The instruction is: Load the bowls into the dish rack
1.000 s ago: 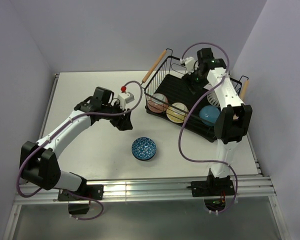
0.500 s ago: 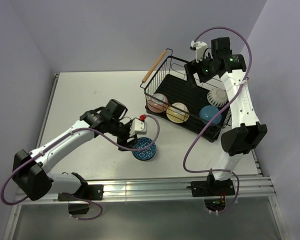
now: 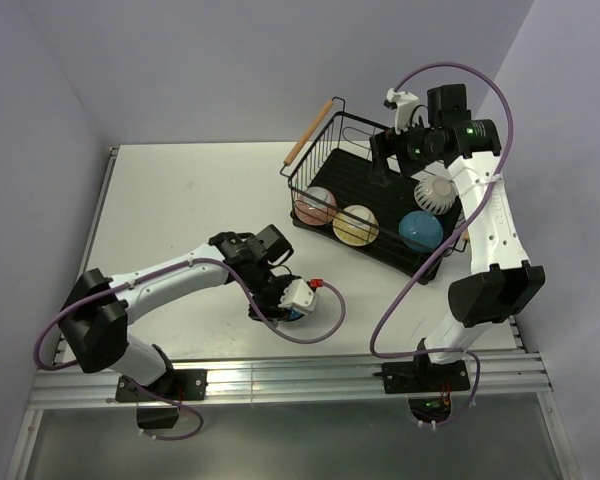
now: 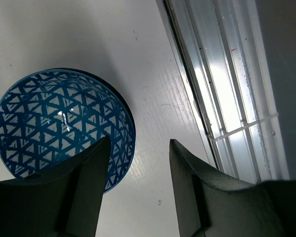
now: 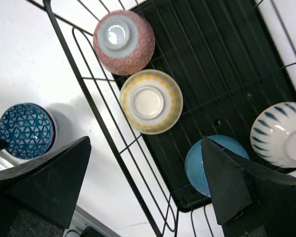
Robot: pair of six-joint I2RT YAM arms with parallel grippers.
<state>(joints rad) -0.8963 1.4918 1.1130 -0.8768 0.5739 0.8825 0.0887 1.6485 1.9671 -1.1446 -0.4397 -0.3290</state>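
left hand (image 4: 139,148) half open, straddling the rim of the blue patterned bowl (image 4: 54,123) on the surface (image 4: 153,74) at 6 o'clock. right hand (image 5: 145,143) wide open, empty, above the dish rack (image 5: 227,59) at 1 o'clock, four bowls (image 5: 150,101) inside.

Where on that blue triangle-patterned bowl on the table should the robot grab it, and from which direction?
Probably its rim, from above. The blue bowl sits upright, mouth open, so its thin wall fits between the jaws, one inside, one outside. The left gripper hangs open over the rim on the rail side.
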